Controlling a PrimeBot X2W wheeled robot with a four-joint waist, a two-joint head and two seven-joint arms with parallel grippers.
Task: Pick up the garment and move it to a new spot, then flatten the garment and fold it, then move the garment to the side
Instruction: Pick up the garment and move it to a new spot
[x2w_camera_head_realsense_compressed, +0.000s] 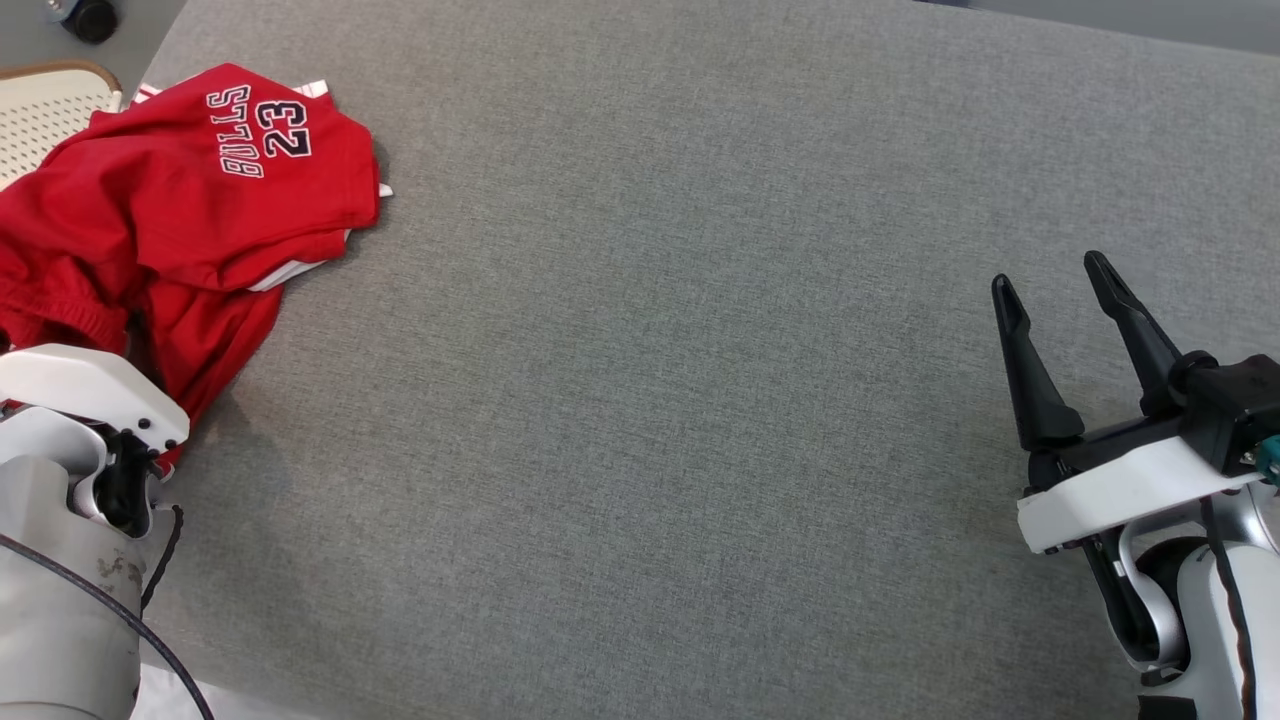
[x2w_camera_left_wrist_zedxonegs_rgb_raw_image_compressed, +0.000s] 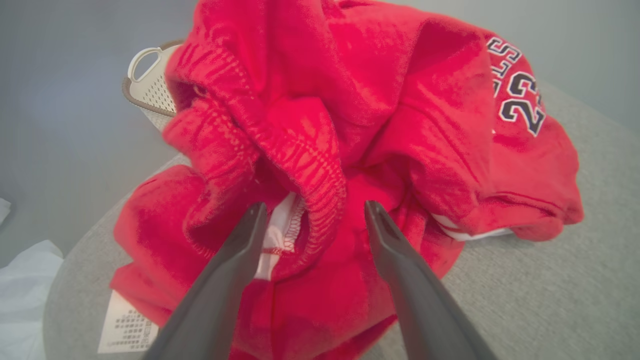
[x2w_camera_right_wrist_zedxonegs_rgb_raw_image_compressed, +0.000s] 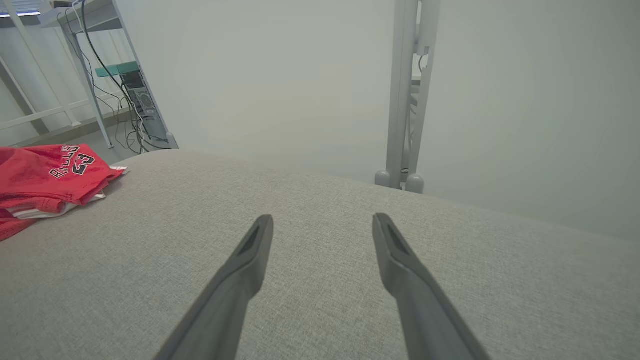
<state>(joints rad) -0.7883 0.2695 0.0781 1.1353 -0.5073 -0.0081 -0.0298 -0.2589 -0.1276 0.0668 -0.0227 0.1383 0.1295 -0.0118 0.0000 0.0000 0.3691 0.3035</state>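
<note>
The left gripper (x2w_camera_left_wrist_zedxonegs_rgb_raw_image_compressed: 312, 210), jaws spread apart, points into the crumpled red knit garment (x2w_camera_left_wrist_zedxonegs_rgb_raw_image_compressed: 400, 125), a waistband fold (x2w_camera_left_wrist_zedxonegs_rgb_raw_image_compressed: 320, 175) between its tips. It lies at the far left of the grey fabric table (x2w_camera_head_realsense_compressed: 700, 400), well apart from the right gripper (x2w_camera_head_realsense_compressed: 1048, 275), also spread, near right

Grey woven-fabric counter (x2w_camera_head_realsense_compressed: 650, 400), rounded at its corner. Crumpled on it, just ahead of the spread left hand (x2w_camera_left_wrist_zedxonegs_rgb_raw_image_compressed: 312, 210): red Bulls shorts (x2w_camera_left_wrist_zedxonegs_rgb_raw_image_compressed: 350, 125), elastic waistband bunched uppermost, white care label (x2w_camera_left_wrist_zedxonegs_rgb_raw_image_compressed: 125, 325) flat on the cloth. Well off to the left of the spread right hand (x2w_camera_head_realsense_compressed: 1050, 272); grey fabric under that one.
</note>
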